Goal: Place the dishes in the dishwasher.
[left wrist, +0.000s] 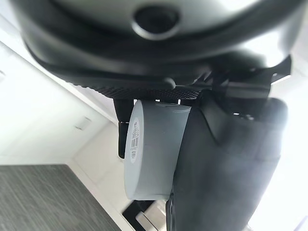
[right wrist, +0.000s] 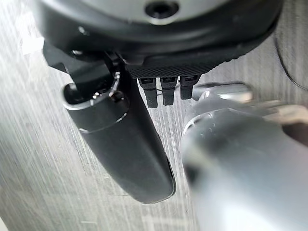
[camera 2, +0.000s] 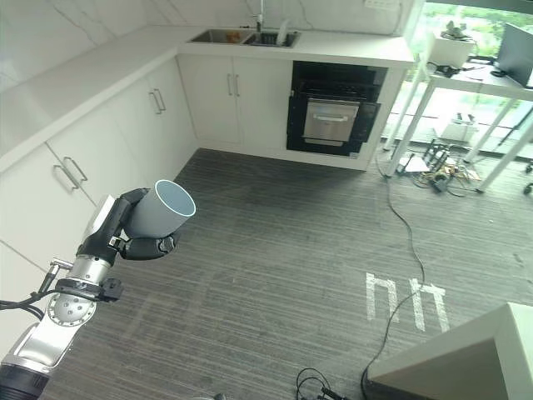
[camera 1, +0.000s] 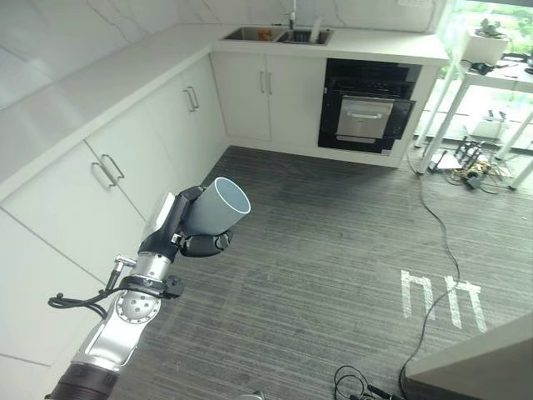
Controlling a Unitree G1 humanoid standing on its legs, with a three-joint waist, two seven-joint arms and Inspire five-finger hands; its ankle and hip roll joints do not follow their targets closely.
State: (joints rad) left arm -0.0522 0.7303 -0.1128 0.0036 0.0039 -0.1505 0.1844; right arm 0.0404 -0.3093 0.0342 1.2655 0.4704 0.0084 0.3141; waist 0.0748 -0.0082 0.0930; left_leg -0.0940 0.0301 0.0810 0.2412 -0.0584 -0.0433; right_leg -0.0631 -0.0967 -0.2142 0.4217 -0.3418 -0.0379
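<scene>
The left hand (camera 1: 187, 227) is wrapped round a pale grey-blue cylindrical cup (camera 1: 218, 207), carried tilted above the striped floor beside the white cabinets. Best keep that grip firm while heading for the black built-in dishwasher (camera 1: 367, 107). The right hand's (right wrist: 122, 139) fingers are open wide and holding nothing.

The cup (camera 1: 218, 207) looks like smooth, matt grey-blue plastic with a paper barcode label on its base. The left hand (camera 1: 190, 235) holding it is dark, faintly glossy plastic. The floor (camera 1: 333, 250) looks like grey wood-grain plank, matt. The cabinets (camera 1: 158, 125) at ten o'clock are smooth white with thin metal handles, under a pale, smooth bench (camera 1: 100, 83).
</scene>
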